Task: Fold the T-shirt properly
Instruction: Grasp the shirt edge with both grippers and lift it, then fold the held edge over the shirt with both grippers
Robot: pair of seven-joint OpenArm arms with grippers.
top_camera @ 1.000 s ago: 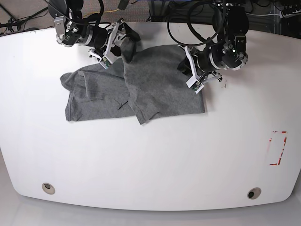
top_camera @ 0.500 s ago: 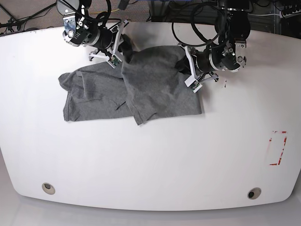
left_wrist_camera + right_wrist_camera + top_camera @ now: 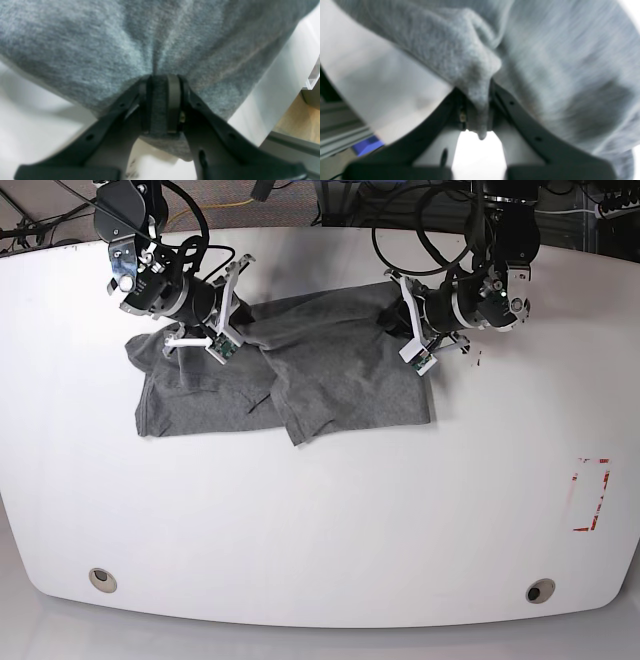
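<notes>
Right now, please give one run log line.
left hand: shut on T-shirt | right hand: shut on T-shirt | T-shirt: partly folded, on table

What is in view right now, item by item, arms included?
Heather-grey cotton T-shirt: one, grey, wrinkled across the table's far middle, partly folded over itself, far edge pinched at two points.
White table: one, white, fills the base view.
Red-and-white marking: one, on the table's right edge.
Round fittings: two, near corners, one left, one right.
Dark cables: several, behind the far edge.
Left gripper: one, black fingers shut on a T-shirt fold.
Right gripper: one, black fingers shut on bunched T-shirt fabric.
</notes>
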